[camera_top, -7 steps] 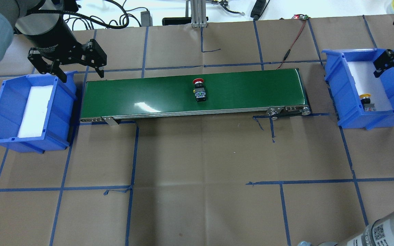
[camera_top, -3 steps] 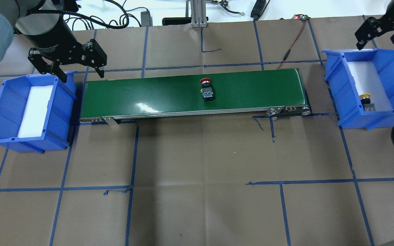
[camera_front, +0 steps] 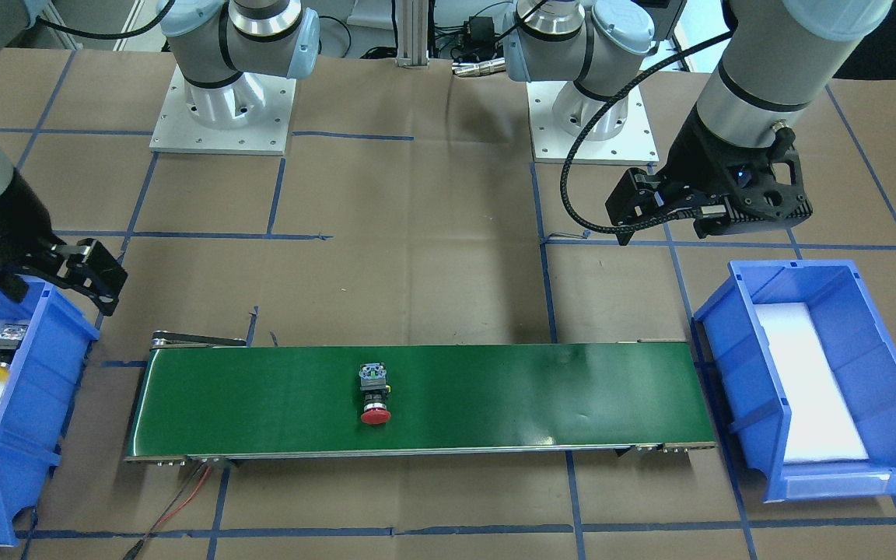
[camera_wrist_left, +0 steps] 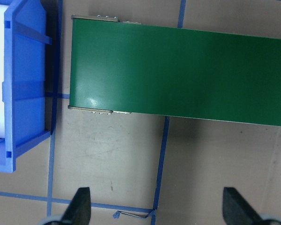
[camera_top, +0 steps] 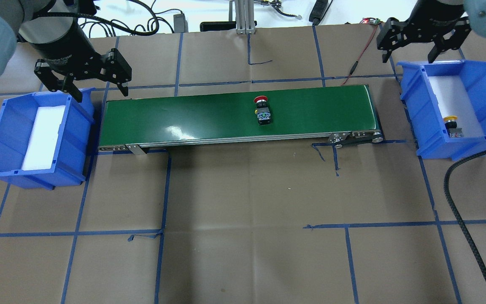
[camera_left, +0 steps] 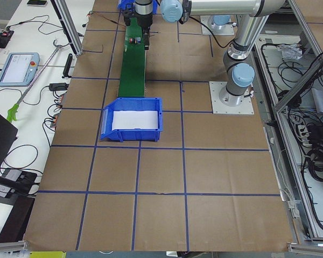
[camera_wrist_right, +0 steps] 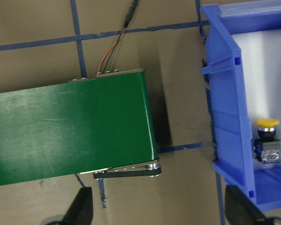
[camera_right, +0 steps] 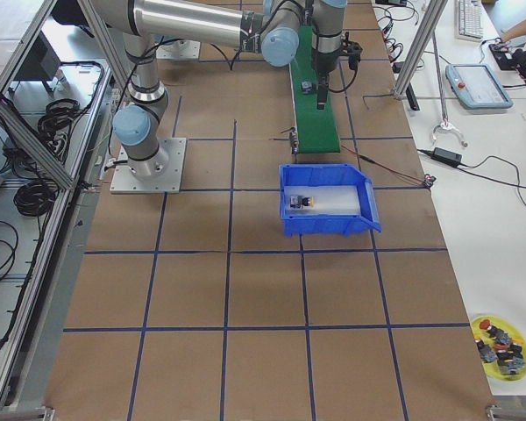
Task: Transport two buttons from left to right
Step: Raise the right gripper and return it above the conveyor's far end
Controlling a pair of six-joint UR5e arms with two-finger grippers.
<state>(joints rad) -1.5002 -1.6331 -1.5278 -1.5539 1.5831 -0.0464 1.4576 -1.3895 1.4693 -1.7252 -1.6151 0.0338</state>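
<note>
A red-capped button (camera_top: 262, 110) lies on its side on the green conveyor belt (camera_top: 184, 114), a little right of the middle; it also shows from the front (camera_front: 375, 393). The yellow-capped button (camera_top: 452, 125) rests on white foam in the right blue bin (camera_top: 420, 105), near its front corner (camera_wrist_right: 268, 140). My right gripper (camera_top: 407, 57) hangs open and empty behind that bin's back-left corner, above the belt's right end. Over the gap between the left blue bin (camera_top: 74, 126) and the belt's left end, my left gripper (camera_top: 99, 90) is open and empty.
A red-black wire (camera_top: 359, 55) runs from the belt's right end to the table's back. A black cable (camera_top: 458, 190) loops over the front right. Both arm bases (camera_front: 218, 109) stand in front of the belt. A yellow tray of spare parts (camera_right: 500, 338) sits off the table.
The red-capped button has ridden rightward along the belt. My right gripper has left the right bin and swung back and left, still open. The left gripper has not moved.
</note>
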